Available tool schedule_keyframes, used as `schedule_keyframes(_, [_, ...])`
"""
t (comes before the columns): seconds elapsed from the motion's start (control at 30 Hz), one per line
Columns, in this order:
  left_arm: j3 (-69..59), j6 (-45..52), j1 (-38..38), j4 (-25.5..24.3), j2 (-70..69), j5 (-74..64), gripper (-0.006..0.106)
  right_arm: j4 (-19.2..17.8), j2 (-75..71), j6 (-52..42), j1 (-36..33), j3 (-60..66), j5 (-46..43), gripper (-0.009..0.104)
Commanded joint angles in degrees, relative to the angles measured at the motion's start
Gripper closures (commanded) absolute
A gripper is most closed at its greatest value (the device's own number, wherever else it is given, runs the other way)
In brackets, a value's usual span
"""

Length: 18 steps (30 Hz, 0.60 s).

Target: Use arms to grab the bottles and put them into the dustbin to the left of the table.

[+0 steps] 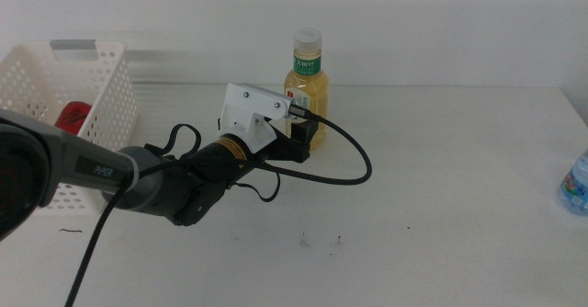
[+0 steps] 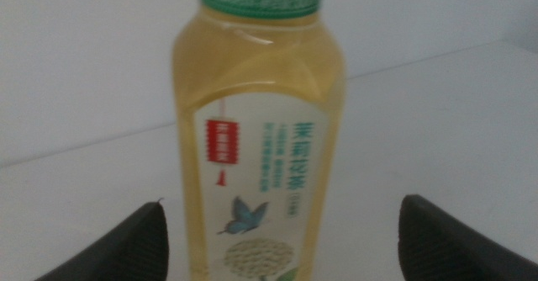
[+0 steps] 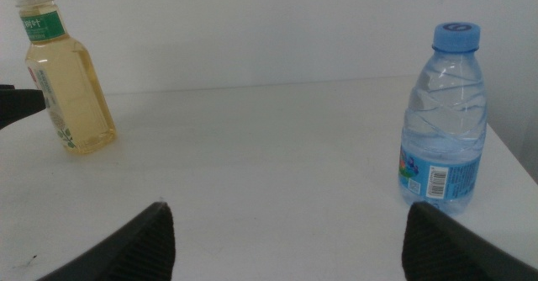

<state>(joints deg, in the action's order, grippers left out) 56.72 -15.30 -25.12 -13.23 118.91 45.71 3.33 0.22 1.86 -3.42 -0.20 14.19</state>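
The yellow drink bottle (image 1: 309, 79) stands upright at the back middle of the table (image 1: 441, 215). My left gripper (image 1: 306, 134) reaches in from the left and is open at the bottle's lower part. In the left wrist view the bottle (image 2: 261, 129) stands between the two spread jaws of that gripper (image 2: 282, 226); one jaw is near it and the other well apart. The clear water bottle (image 1: 577, 184) stands at the table's right edge. The red can (image 1: 73, 115) lies inside the white dustbin (image 1: 106, 86). My right gripper (image 3: 286, 226) is open and empty, out of the middle view.
The right wrist view shows the water bottle (image 3: 445, 121) close by and the yellow bottle (image 3: 71, 87) further off, with bare table between them. A black cable (image 1: 354, 155) loops from the left arm over the table. Small dark specks (image 1: 317, 241) mark the tabletop.
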Motion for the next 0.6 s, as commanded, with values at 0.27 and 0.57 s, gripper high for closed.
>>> schedule_keyframes(0.27, [2.6, -3.3, 1.7, -2.9, 2.0, 0.3, 0.007, -0.6, -0.2, -0.2, 0.0, 0.2, -0.5, 0.008])
schedule_keyframes(0.57, [9.7, -5.7, 1.7, -5.8, 7.1, -0.4, 0.007, -0.6, -0.2, -0.2, 0.0, 0.2, -0.5, 0.008])
